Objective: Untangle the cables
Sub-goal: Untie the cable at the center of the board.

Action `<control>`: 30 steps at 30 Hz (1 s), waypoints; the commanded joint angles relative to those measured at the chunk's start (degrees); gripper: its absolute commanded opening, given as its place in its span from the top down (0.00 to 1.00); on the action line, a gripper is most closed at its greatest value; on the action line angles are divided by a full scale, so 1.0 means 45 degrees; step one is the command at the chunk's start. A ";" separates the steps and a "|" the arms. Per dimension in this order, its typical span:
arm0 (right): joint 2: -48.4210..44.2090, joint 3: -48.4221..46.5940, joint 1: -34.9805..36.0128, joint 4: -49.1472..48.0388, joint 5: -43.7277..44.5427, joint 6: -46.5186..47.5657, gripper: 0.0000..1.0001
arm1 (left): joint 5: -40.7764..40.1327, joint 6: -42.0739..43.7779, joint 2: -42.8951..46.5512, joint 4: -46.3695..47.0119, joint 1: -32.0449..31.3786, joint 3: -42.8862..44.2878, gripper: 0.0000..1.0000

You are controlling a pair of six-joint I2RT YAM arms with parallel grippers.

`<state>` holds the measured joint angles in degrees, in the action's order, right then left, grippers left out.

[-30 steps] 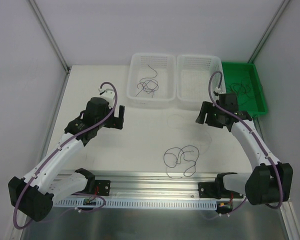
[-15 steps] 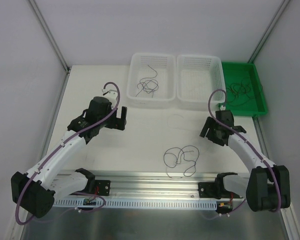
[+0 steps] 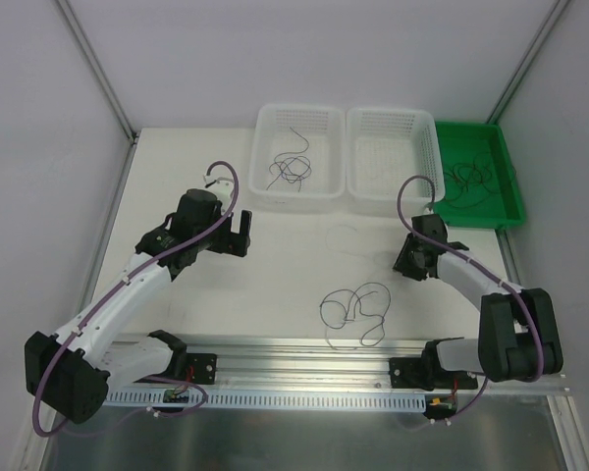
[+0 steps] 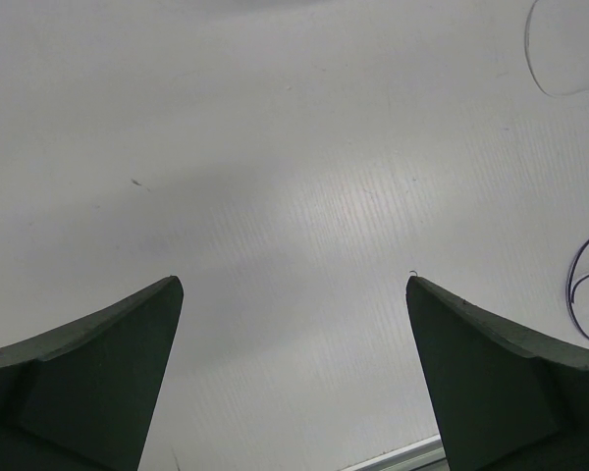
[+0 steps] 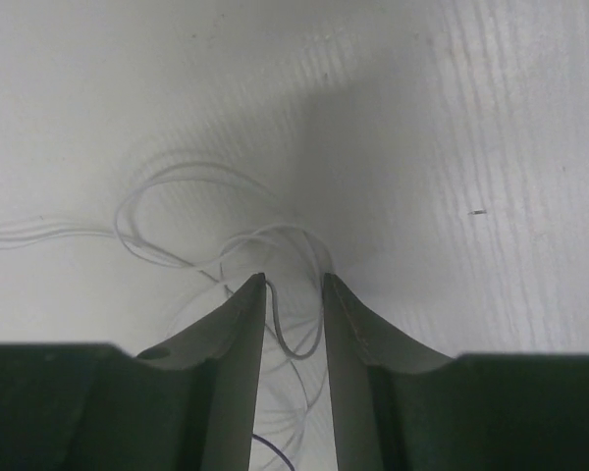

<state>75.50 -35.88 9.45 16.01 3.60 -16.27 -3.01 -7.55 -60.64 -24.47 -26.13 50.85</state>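
From the top I see dark cables looped on the table between the arms, left wrist shows my left gripper spread wide above the table, and right wrist shows my right gripper with jaws narrowly apart around a pale wire loop.

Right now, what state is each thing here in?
Left pincer: wide open, empty.
Right pincer: narrow gap, pale wire loop inside.
Dark table cable: tangled loops, lying loose.
Left white basket: holds a dark tangle.
Right white basket: contents unclear.
Green tray: holds dark strands.
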 commanded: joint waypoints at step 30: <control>-0.2696 -1.0696 0.4833 0.2986 0.0842 0.3498 0.99 | 0.1019 -0.0001 -0.0313 -0.0012 0.0123 0.0145 0.01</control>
<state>64.27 -79.72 30.70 27.05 9.08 -4.19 -0.23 -7.86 -61.78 -24.56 -26.13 50.85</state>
